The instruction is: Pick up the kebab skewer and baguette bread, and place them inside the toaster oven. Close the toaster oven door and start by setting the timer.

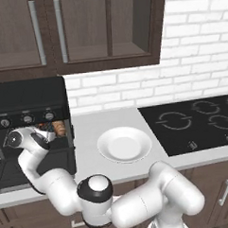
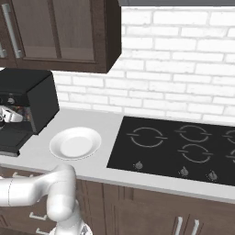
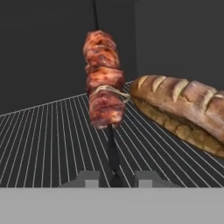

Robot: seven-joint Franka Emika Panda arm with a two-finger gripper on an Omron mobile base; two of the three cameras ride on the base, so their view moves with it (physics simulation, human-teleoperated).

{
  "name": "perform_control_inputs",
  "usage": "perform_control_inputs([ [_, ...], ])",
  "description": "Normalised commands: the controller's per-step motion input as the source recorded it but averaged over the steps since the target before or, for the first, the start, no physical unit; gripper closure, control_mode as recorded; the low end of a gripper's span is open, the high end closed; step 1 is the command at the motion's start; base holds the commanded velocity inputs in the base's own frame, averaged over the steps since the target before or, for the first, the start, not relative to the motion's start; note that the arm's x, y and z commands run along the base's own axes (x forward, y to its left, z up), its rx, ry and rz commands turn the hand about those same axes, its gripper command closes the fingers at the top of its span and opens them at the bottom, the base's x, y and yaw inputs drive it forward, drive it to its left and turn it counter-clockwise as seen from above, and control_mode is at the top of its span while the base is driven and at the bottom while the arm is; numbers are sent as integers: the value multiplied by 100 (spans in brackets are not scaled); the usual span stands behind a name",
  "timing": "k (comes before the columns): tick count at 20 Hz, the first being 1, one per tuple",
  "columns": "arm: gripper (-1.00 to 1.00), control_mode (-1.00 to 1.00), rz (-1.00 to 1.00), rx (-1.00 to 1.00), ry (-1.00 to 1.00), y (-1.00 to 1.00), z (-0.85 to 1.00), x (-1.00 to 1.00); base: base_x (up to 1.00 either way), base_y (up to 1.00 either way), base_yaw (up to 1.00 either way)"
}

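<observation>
Kebab skewer [image 3: 104,83] of red-brown meat chunks on a dark stick, pinched in narrow claw [image 3: 116,178] over wire rack [image 3: 52,140] inside black toaster oven [image 1: 30,99]; golden baguette [image 3: 183,109] lies just right. Placing step; next needs release, withdrawal, door shut.

At the left edge of the frame the black toaster oven [image 2: 28,98] is seen on the light grey counter [image 2: 98,156], with its door [image 2: 10,142] dropped open toward the lower left. A white arm link is seen reaching into the oven mouth. A white plate [image 2: 75,142] is placed just right of the oven, apart from it. The black cooktop [image 2: 176,149] is set into the counter at centre right. Dark wood cabinets [image 2: 59,32] are hung in the upper left against a white brick wall [image 2: 183,64].
</observation>
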Motion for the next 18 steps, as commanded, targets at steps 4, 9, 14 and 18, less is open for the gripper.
perform_control_inputs([
  [4, -100, -100, 0, 0, 0, 0, 0, 1, 0, 0, 0],
  [9, -100, -100, 0, 0, 0, 0, 0, 0, 0, 0, 0],
  [14, -100, -100, 0, 0, 0, 0, 0, 0, 0, 0, 0],
  [18, -100, -100, 0, 0, 0, 8, 19, -42, 0, 0, 0],
])
